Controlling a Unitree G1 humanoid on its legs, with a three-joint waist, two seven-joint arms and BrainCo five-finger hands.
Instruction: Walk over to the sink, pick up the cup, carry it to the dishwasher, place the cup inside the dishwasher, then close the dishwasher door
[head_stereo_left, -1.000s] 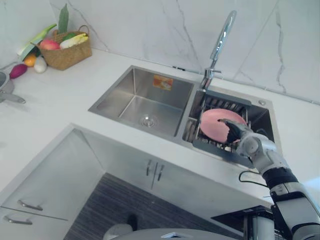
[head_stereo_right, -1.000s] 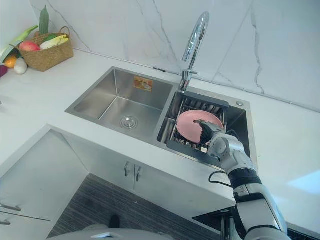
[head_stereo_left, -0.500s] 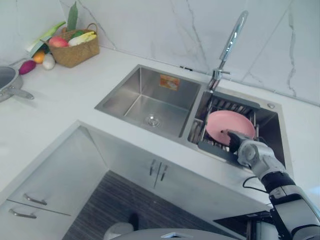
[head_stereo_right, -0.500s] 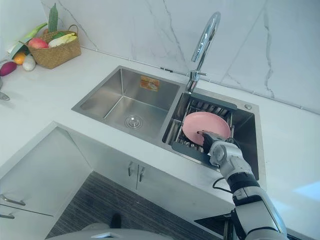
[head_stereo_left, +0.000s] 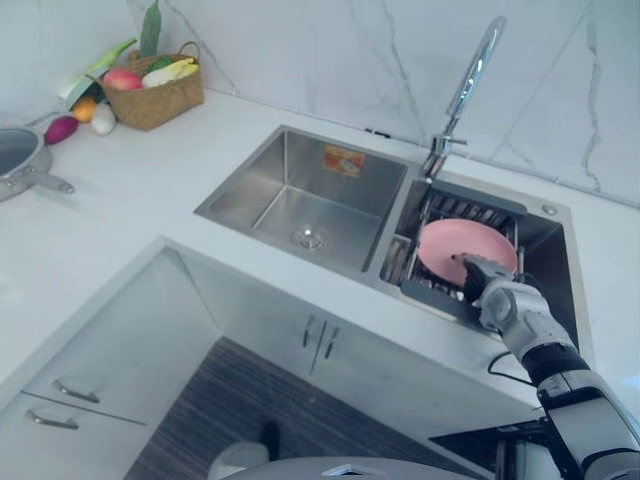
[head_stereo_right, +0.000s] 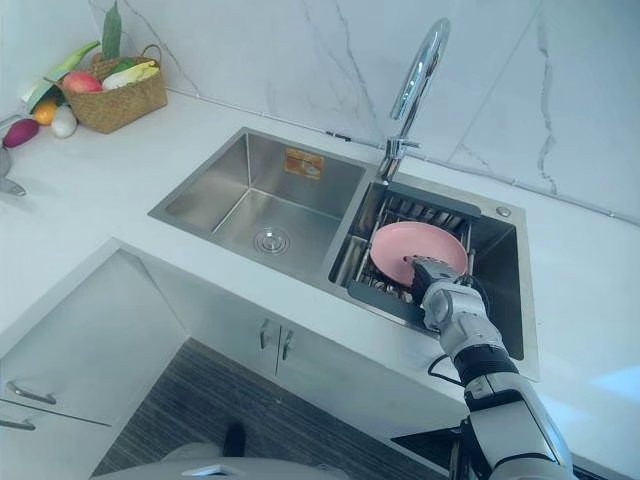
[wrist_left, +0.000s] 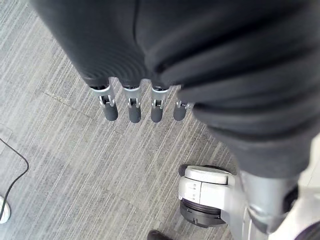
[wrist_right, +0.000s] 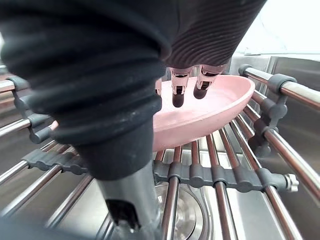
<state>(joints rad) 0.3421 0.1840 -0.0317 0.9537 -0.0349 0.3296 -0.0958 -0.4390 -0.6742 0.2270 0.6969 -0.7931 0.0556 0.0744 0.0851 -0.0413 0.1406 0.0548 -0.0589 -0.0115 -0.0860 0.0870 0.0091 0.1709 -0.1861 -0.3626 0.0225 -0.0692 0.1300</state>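
No cup shows; a shallow pink dish (head_stereo_left: 462, 243) leans in the dark wire rack (head_stereo_left: 438, 296) that fills the sink's right basin. My right hand (head_stereo_left: 478, 272) is at the dish's near rim, the arm coming up from the lower right. In the right wrist view its fingers (wrist_right: 178, 95) hang relaxed over the pink dish (wrist_right: 210, 107), dark tips just above its inner face, curled round nothing. My left hand (wrist_left: 131, 107) hangs low over the grey floor with its fingers straight and holding nothing.
A tall chrome faucet (head_stereo_left: 470, 85) rises behind the rack. The left basin (head_stereo_left: 300, 195) is bare steel. On the white counter at far left stand a wicker basket of produce (head_stereo_left: 150, 85) and a pan (head_stereo_left: 15, 160). Cabinet doors (head_stereo_left: 320, 335) sit below the sink.
The whole picture has shifted, so the camera has moved. My right hand stays at the pink dish's near rim, a little lower on it than before.
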